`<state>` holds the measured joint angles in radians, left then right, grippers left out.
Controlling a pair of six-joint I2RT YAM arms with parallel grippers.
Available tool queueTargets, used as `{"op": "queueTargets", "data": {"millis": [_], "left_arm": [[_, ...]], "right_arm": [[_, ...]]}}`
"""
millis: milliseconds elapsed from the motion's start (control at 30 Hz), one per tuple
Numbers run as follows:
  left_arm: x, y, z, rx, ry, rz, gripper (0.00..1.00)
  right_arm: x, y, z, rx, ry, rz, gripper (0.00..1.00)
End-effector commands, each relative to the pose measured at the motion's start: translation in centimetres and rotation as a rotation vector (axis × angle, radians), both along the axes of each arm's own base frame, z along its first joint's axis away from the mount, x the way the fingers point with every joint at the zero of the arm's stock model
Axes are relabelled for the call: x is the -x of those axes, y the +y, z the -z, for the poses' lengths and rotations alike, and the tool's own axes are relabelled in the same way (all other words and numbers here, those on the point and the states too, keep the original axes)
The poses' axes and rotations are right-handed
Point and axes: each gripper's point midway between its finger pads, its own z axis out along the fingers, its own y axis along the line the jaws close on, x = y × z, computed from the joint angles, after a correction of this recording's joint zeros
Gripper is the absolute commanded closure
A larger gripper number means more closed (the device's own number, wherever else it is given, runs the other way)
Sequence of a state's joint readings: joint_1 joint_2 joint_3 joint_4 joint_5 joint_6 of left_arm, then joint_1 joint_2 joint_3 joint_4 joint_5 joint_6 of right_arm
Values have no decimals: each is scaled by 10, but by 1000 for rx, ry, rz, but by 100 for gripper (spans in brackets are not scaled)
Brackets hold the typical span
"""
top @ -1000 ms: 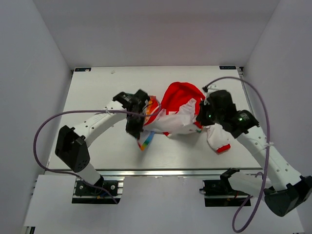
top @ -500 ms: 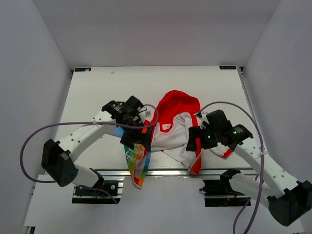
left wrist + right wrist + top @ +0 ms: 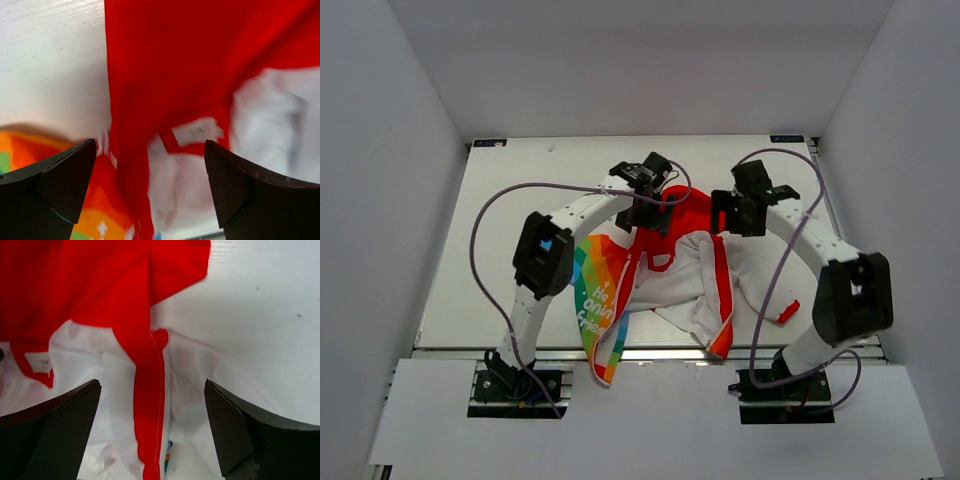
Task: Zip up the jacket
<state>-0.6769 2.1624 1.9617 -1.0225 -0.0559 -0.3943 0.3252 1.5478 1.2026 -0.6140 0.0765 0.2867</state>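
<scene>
One jacket (image 3: 670, 275), laid open on the table (image 3: 505, 205), white lining up. Nearest: the rainbow-striped panel (image 3: 595, 320) on the left arm's side, its lower end hanging past the table's near edge; the red front edge (image 3: 720, 300) on the other side runs almost to that same edge. A red cuff (image 3: 783, 311) lies out toward the right arm. Farther back: left gripper (image 3: 150, 145) over the collar – fingers spread apart, nothing between them, a white label (image 3: 196, 132) below. Right gripper (image 3: 152, 385) likewise spread and empty, above a red strip (image 3: 149, 390) with a white stitched line. Farthest: the red hood (image 3: 692, 200), lying between the two grippers.
</scene>
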Motion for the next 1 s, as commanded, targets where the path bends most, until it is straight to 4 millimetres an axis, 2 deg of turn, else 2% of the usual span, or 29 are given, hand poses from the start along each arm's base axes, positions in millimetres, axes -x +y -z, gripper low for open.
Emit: {"op": "queueTargets", "data": {"millis": [0, 33, 100, 133, 167, 267, 300, 400, 467, 600, 667, 833, 900, 933, 967], "left_arm": [[4, 18, 18, -107, 49, 22, 2], [8, 19, 24, -112, 65, 27, 2], [12, 18, 23, -77, 63, 38, 2], [22, 25, 31, -94, 87, 36, 2], [23, 28, 20, -75, 63, 27, 2], [33, 43, 18, -84, 65, -10, 2], [35, 45, 10, -67, 55, -22, 2], [47, 48, 7, -44, 74, -42, 2], [57, 51, 11, -42, 100, -51, 2], [72, 56, 12, -14, 122, -69, 2], [80, 61, 15, -24, 134, -67, 2], [80, 58, 22, -10, 135, -66, 5], [77, 47, 25, 35, 138, -59, 28], [75, 42, 25, 54, 133, -56, 43], [72, 37, 23, 77, 125, -58, 72]], "right_arm": [[-29, 11, 2, -8, -40, -43, 11], [-31, 16, 6, -30, -32, -61, 11], [-31, 29, 20, -77, 5, -107, 11], [-32, 32, 25, -85, 12, -116, 11], [-31, 35, 30, -97, 26, -125, 11], [-30, 39, 50, -107, 60, -135, 11], [-29, 41, 56, -119, 71, -141, 11], [-32, 40, 67, -111, 73, -126, 12], [-34, 38, 71, -100, 72, -114, 12], [-35, 42, 74, -121, 66, -122, 23], [-36, 43, 76, -125, 63, -118, 23], [-37, 45, 80, -134, 70, -115, 23], [-38, 45, 81, -138, 65, -115, 35], [-39, 45, 81, -136, 63, -112, 43], [-39, 45, 79, -136, 58, -115, 66]]}}
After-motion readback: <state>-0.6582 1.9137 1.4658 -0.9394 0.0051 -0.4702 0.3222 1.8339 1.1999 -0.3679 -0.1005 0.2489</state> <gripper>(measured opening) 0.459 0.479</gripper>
